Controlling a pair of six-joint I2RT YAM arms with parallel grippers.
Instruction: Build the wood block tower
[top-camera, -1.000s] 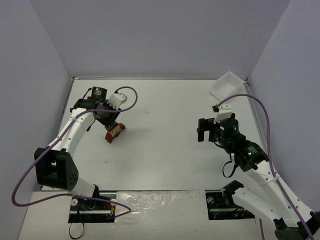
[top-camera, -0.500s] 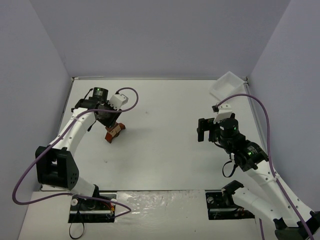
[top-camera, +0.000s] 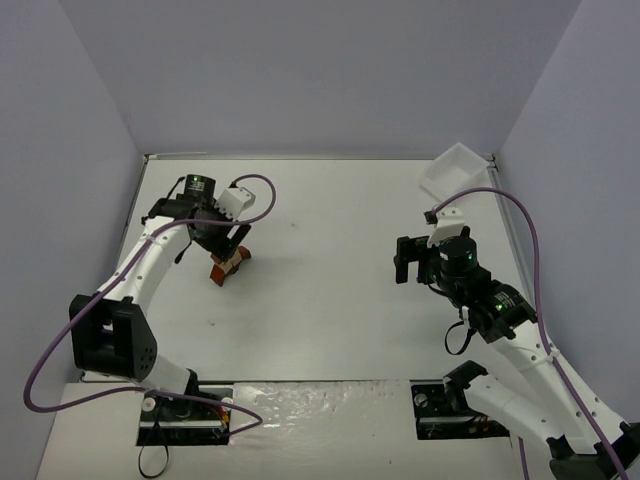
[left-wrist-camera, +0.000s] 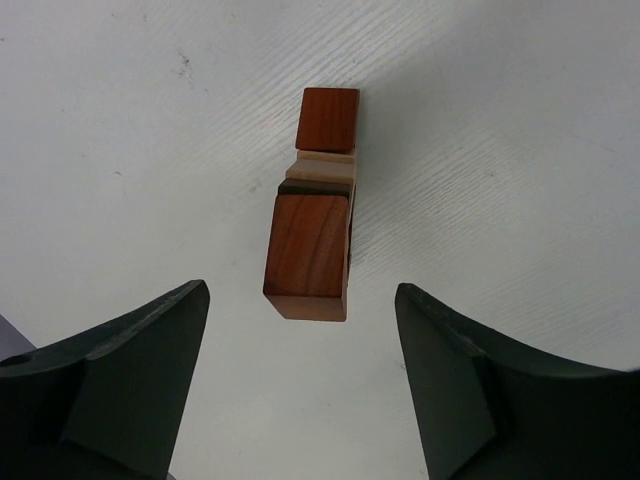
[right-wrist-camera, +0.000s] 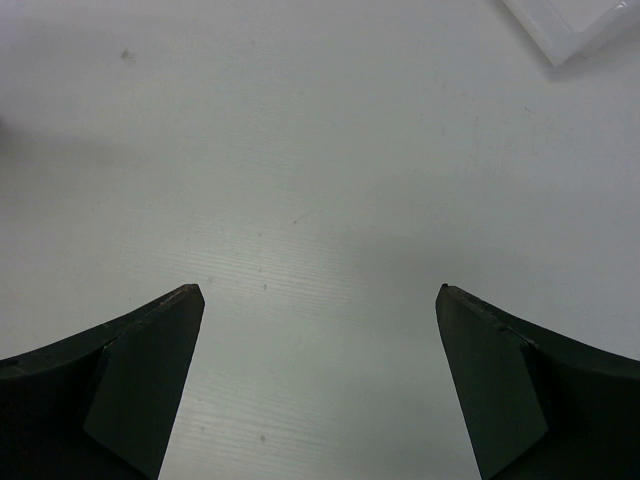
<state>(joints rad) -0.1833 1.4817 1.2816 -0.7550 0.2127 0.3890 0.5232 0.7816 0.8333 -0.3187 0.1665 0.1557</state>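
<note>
Red-brown wood fills the middle of the left wrist view: the tower (left-wrist-camera: 306, 255), with one big red-brown block nearest the lens. Toward 12 o'clock behind it, a thin dark brown sliver, a pale tan strip and a second red-brown block that looks smaller. Plain grained wood on every face shown. Most of the middle wood blocks hidden behind the near one. Hard to tell from this angle whether stacked upright or leaning.

Left fingers (left-wrist-camera: 130, 385) spread wide at 8 and 4 o'clock of that view, flanking the tower, gripping nothing, with a gap to the wood on both sides. Their roots cut off by the lower edge.

From the top camera, the same cluster at 9 o'clock on the worktop (top-camera: 320, 300), tiny, red-brown and tan, its far end covered by the left arm's head hanging just above. Block count unreadable there. Small green light (top-camera: 192, 183) on that arm's wrist housing.

Right fingers (right-wrist-camera: 140, 385) parted just as wide, holding nothing, at 3 o'clock over bare worktop and well apart from the tower. Only a corner of the white tray (right-wrist-camera: 570, 25) at 1 o'clock of the right wrist view, the rest cut off by the frame.
</note>
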